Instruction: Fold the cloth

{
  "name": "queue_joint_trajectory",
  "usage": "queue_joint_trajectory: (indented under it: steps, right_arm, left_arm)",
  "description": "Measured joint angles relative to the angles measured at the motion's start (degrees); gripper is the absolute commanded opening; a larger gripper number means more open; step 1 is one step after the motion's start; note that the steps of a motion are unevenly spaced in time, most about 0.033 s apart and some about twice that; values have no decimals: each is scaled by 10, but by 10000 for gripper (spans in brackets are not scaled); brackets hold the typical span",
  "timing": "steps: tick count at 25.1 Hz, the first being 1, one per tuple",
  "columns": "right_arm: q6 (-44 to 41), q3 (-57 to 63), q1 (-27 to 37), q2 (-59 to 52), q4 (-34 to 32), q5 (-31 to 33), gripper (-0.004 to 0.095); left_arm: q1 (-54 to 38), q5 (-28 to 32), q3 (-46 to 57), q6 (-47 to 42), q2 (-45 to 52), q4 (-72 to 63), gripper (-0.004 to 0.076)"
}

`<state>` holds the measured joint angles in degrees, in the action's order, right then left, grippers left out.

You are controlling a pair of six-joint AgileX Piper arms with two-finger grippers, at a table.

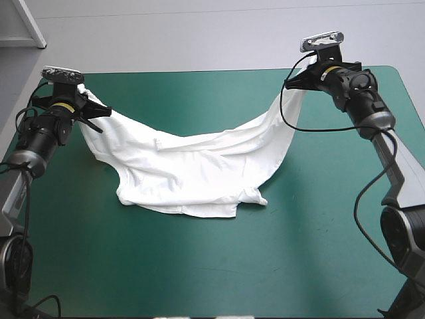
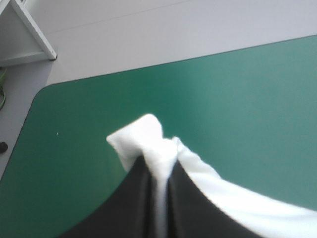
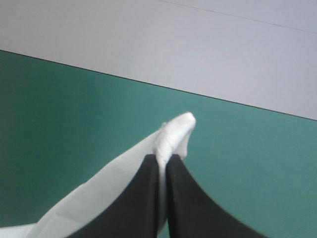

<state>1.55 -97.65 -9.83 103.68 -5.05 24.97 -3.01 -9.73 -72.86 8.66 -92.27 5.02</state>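
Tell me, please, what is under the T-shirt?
The T-shirt sags onto the teal-green cover; the patch beneath it is hidden. Its ends hang from the left gripper and right gripper.

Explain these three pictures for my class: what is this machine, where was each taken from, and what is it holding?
This is a robot with two arms at a table with a teal-green cover. The wide picture looks down from above and behind the robot. The other two come from a camera on each wrist, looking along that arm's black fingers. Each arm ends in a two-fingered hand. The left hand and the right hand each pinch one end of a white T-shirt, holding both ends up while its middle sags onto the table. In the wrist pictures, cloth pokes out between the shut fingers.
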Motion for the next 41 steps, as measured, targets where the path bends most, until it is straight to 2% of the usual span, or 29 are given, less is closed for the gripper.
queue_joint_trajectory:
  steps: [1,3,4,5,6,7,8,9,11,13,19,22,25,29,32,38,41]
  right_arm:
    - [0,0,0,24,-1,-38,-11]
    - [0,1,0,55,-2,-84,72]
    - [0,1,0,63,-2,-95,239]
    - [1,1,0,77,-2,-113,347]
    - [1,1,0,83,-2,-121,545]
    - [1,1,0,91,-2,-134,691]
    - [0,1,0,96,-2,-145,727]
    - [0,1,0,96,-2,-149,713]
    - [0,1,0,88,-2,-136,694]
    - [0,1,0,57,0,-83,694]
    - [19,-1,0,-67,120,168,631]
    - [27,-1,0,-96,166,271,591]
    - [31,-1,0,-111,198,349,580]
    - [36,-1,-3,-116,235,417,580]
    - [37,3,-23,-116,240,435,580]
    - [29,35,-132,-117,233,429,581]
    - [-1,53,-195,-117,192,425,581]
  left_arm:
    - [0,45,0,0,-28,0,20]
    - [0,106,0,0,-72,0,78]
    - [0,126,0,0,-86,0,182]
    - [0,159,0,0,-112,0,236]
    - [0,171,0,0,-121,0,391]
    - [0,196,0,0,-138,1,526]
    - [0,212,0,1,-148,1,560]
    - [0,217,0,2,-151,1,583]
    - [0,213,-3,16,-148,1,578]
    - [0,176,-7,23,-120,1,577]
    - [0,-45,-13,26,53,0,575]
    - [0,-151,-15,26,124,-1,548]
    - [0,-226,-15,26,177,0,529]
    - [0,-251,-15,22,197,0,529]
    - [0,-255,-15,7,183,0,529]
    - [-11,-248,-15,-13,99,-6,529]
    - [-26,-222,-15,-19,51,-19,529]
